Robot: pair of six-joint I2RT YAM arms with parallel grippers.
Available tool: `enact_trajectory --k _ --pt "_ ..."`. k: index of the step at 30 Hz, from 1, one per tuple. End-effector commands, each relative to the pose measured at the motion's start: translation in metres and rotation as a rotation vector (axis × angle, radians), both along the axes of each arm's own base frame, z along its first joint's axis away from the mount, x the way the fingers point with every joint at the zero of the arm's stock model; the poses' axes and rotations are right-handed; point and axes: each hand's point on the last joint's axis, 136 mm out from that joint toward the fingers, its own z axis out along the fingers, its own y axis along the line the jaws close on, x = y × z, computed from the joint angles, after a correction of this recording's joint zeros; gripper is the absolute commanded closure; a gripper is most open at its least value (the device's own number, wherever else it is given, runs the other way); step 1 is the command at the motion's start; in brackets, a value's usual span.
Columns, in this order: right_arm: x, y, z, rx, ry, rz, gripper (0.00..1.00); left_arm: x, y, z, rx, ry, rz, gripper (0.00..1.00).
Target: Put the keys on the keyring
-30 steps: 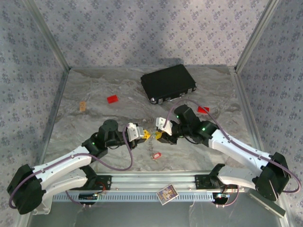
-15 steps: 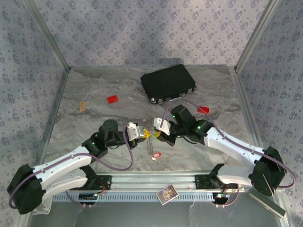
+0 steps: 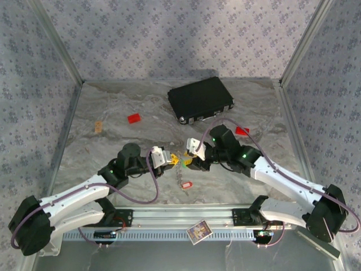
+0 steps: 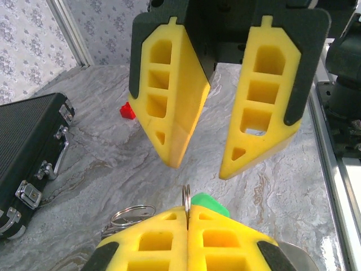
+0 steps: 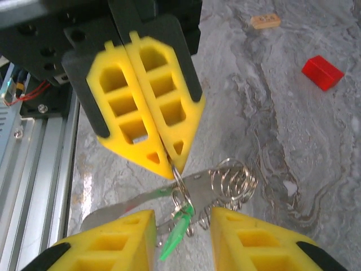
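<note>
left hand (image 4: 188, 217) clamped on keyring (image 4: 186, 195) | right hand (image 4: 202, 168) apart, at green key (image 4: 210, 204) | red key (image 3: 186, 184) on counter (image 3: 113, 141), seemingly unthreaded

A robot test cell in a lab is indicated. Two arms (image 3: 73, 199) are bolted to an aluminium rail (image 3: 169, 214) at the edge of a table (image 3: 101, 152) covered in marbled sheeting. The workspace is enclosed by patterned fabric walls (image 3: 169, 39) hung between bare metal posts (image 3: 56, 42).
</note>
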Motion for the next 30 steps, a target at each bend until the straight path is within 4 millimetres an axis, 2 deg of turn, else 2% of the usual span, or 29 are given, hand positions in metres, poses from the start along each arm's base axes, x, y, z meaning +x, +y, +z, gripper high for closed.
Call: enact_trajectory --k 1,9,15,16,19,21,30 --pt "-0.002 0.008 0.002 0.050 0.034 0.016 0.72 -0.003 -0.005 0.018 -0.072 -0.029 -0.033 1.00" --pt "0.000 0.013 -0.007 0.038 0.047 0.017 0.81 -0.006 -0.006 0.019 -0.082 -0.024 -0.048 1.00" --pt "0.001 0.014 -0.002 0.049 0.036 0.019 1.00 -0.005 -0.007 0.019 -0.081 -0.018 -0.043 1.00" --pt "0.001 0.013 -0.001 0.047 0.033 0.022 1.00 -0.002 -0.006 0.019 -0.074 -0.016 -0.028 0.99" --pt "0.000 0.011 0.002 0.019 0.019 0.027 1.00 0.003 -0.003 0.018 -0.044 -0.018 0.006 0.76" --pt "0.000 0.008 0.002 -0.014 0.010 0.030 1.00 0.005 -0.002 0.017 -0.016 -0.013 0.019 0.70" --pt "-0.002 0.005 -0.004 -0.134 -0.030 0.045 1.00 0.001 -0.003 0.007 0.094 0.006 -0.013 0.72"
